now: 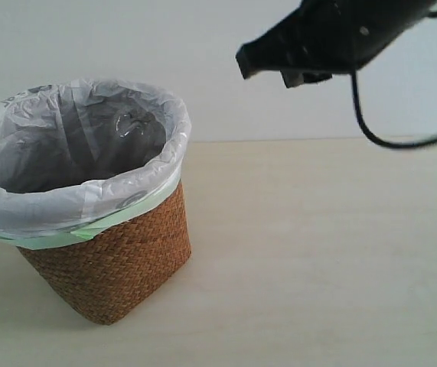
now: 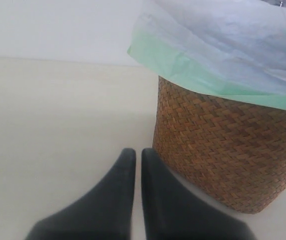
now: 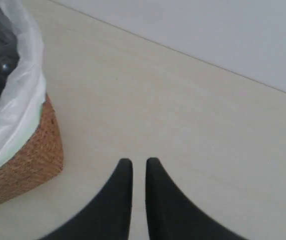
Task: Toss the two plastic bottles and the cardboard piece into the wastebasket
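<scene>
The wastebasket (image 1: 111,260) is brown wicker with a white bag and a pale green edge, and it stands at the left of the exterior view. Something clear glints inside it (image 1: 128,124); I cannot tell what it is. Neither bottle nor the cardboard piece shows clearly in any view. My left gripper (image 2: 133,152) hangs low beside the wastebasket's wicker wall (image 2: 218,150), fingers together, holding nothing. My right gripper (image 3: 138,162) is shut and empty above the bare table, with the wastebasket (image 3: 27,160) off to one side. The right arm (image 1: 317,34) hovers high, to the right of the basket.
A pale wooden table (image 1: 317,252) spreads to the right of and in front of the basket. A plain white wall (image 1: 203,46) stands behind it. A black cable (image 1: 371,130) loops down from the right arm.
</scene>
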### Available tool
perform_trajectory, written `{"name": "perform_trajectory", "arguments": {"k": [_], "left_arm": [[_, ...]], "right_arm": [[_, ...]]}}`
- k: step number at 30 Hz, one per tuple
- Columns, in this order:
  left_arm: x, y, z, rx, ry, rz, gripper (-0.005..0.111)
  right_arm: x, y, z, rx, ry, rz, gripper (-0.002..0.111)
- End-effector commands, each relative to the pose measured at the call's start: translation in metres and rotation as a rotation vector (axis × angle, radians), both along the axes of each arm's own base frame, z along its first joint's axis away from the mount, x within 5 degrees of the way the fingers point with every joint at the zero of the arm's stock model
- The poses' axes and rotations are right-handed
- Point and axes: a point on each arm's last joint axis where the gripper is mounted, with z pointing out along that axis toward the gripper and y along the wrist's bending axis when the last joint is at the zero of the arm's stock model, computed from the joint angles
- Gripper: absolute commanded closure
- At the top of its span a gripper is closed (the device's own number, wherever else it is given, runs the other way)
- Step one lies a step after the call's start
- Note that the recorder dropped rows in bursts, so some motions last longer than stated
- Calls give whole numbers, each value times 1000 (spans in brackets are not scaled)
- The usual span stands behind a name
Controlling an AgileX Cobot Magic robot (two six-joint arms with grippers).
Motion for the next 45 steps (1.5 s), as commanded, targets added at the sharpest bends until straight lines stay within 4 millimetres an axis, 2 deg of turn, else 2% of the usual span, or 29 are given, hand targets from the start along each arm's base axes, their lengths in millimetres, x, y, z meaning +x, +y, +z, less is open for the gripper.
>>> {"name": "perform_trajectory", "arguments": {"k": [1,4,6,11,16,23,36,39,41,45], "left_arm": [[0,0,-1,-4,0,3,103],[0,0,-1,-4,0,3,103],[0,0,-1,-4,0,3,103],[0,0,-1,-4,0,3,103],[0,0,-1,-4,0,3,103],[0,0,-1,-4,0,3,103],[0,0,-1,-4,0,3,103],[0,0,-1,-4,0,3,103],[0,0,-1,-4,0,3,103],[0,0,-1,-4,0,3,103]], "right_arm": [[-43,-24,-21,214,-167,69,101],[-73,-44,-43,241,-194,100,101],[-89,-55,-50,245,-200,100,101],[-124,-87,-72,234,-72,-8,101],[-147,-111,-77,181,19,-98,101],[-159,-121,-71,200,-6,-110,101],[-159,-124,-67,172,-61,-103,101],[-160,-122,-57,274,-146,-72,101],[-163,-119,-51,380,-266,-13,101],[-171,-122,-66,644,-437,16,101]]}}
